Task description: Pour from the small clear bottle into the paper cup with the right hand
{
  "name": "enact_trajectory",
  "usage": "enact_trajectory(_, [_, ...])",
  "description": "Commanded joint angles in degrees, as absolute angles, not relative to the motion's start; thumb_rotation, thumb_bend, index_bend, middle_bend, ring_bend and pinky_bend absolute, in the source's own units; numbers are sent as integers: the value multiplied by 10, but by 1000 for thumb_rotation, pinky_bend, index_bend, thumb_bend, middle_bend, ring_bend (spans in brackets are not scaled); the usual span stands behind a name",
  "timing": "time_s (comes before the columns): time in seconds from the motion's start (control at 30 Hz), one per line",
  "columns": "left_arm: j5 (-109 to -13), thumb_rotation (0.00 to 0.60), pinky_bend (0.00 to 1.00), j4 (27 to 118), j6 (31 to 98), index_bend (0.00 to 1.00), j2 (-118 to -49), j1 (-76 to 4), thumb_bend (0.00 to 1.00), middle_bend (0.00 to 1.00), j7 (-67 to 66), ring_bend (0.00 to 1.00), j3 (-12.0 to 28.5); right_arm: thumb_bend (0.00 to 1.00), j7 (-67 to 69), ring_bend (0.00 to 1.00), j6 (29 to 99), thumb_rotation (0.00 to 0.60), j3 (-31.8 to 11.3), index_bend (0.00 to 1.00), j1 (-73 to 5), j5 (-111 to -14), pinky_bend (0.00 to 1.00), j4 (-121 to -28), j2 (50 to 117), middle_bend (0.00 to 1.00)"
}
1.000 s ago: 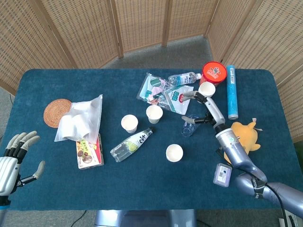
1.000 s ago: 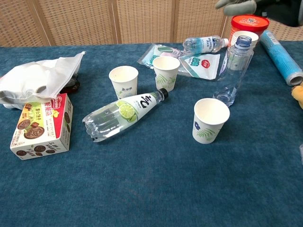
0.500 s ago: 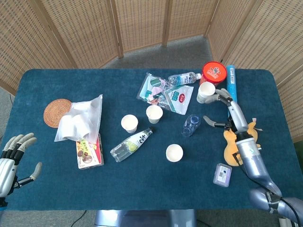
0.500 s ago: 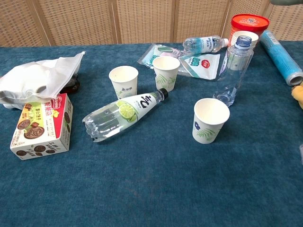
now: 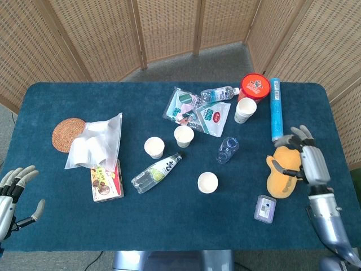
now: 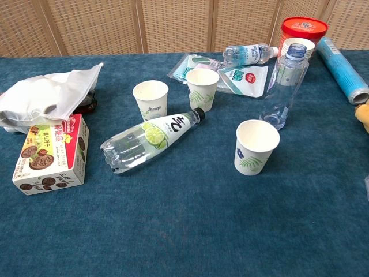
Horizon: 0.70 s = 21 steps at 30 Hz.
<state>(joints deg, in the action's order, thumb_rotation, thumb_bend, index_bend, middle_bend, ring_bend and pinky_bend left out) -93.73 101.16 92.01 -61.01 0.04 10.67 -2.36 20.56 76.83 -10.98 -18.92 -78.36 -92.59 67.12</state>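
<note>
The small clear bottle (image 5: 228, 149) (image 6: 282, 86) stands upright with its blue cap on, just right of the table's middle. The nearest paper cup (image 5: 207, 182) (image 6: 255, 147) stands upright in front of it and slightly to its left. My right hand (image 5: 304, 157) hovers well to the right of the bottle, over a yellow plush toy (image 5: 284, 176), with its fingers spread and nothing in it. At the table's near left corner my left hand (image 5: 14, 195) is open and holds nothing. Neither hand shows in the chest view.
Three more paper cups (image 5: 154, 147) (image 5: 184, 136) (image 5: 245, 110) stand around. A lime-label bottle (image 5: 158, 172) lies left of the nearest cup. A red-lidded tub (image 5: 255, 86), blue tube (image 5: 274, 109), lying water bottle (image 5: 220, 93) and packets (image 5: 197, 110) crowd the back. Snack box (image 5: 107, 178) and white bag (image 5: 96, 141) lie left.
My right hand has pulled away from the bottle, moving right and toward the near edge until it hangs over the plush toy. My left hand has slid lower at the left corner.
</note>
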Motion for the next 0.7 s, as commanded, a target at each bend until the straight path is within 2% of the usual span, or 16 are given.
enact_trajectory(0.03, [-933,307,0,1012,915,132,-612,5,459,123,93,0,-30,299,163,117,799,600,-85,438,-157,-791,0,-917,667,372])
enact_trajectory(0.23, [-930,310,0,1011,910,132,-618,12,459,122,71,0,-36,301,95,117,838,600,-59,437,-116,-796,0,-908,670,371])
enact_trajectory(0.43, [-919,309,0,1011,900,132,-627,16,459,122,47,0,-40,302,38,117,881,600,-52,434,-83,-798,0,-915,675,370])
enact_trajectory(0.7, [-923,305,0,1011,899,132,-629,18,458,122,43,0,-40,300,19,117,882,600,-51,430,-68,-795,0,-919,674,369])
